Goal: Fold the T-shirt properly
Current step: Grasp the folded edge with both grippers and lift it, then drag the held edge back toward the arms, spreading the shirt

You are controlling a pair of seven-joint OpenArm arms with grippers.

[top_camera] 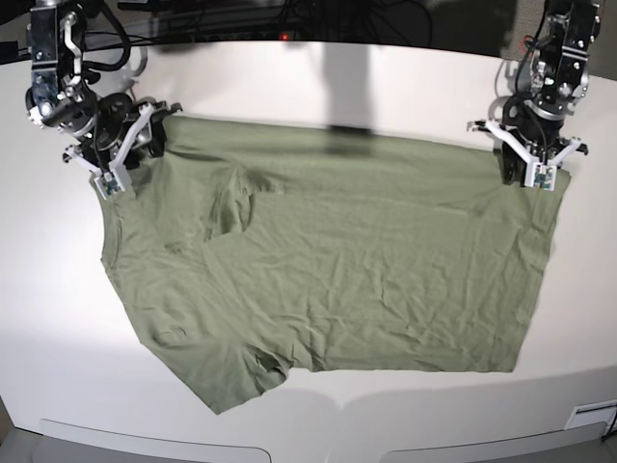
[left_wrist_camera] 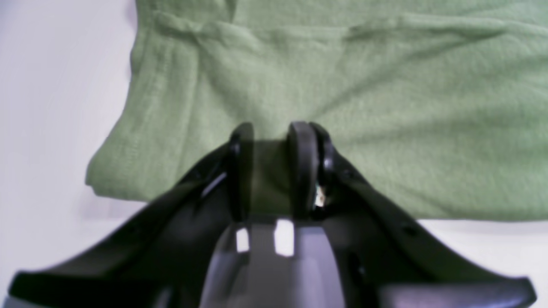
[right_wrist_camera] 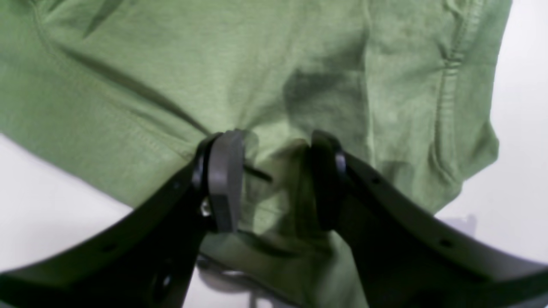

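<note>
The sage-green T-shirt [top_camera: 337, 270] lies spread and wrinkled across the white table [top_camera: 289, 77], with a sleeve [top_camera: 231, 381] pointing toward the front edge. In the base view my left gripper [top_camera: 528, 170] sits on the shirt's far right corner. My right gripper [top_camera: 118, 162] sits on its far left corner. The left wrist view shows the left gripper [left_wrist_camera: 274, 132] narrowly closed over the shirt's hem [left_wrist_camera: 385, 107], cloth between its fingers. In the right wrist view the right gripper [right_wrist_camera: 278, 141] is half open around a bunched ridge of shirt fabric [right_wrist_camera: 128, 64] that drapes below the jaws.
Dark cables and equipment [top_camera: 241, 17] run behind the table's far edge. The table's front edge [top_camera: 308, 429] curves just below the shirt. Bare white surface shows on both sides of the shirt.
</note>
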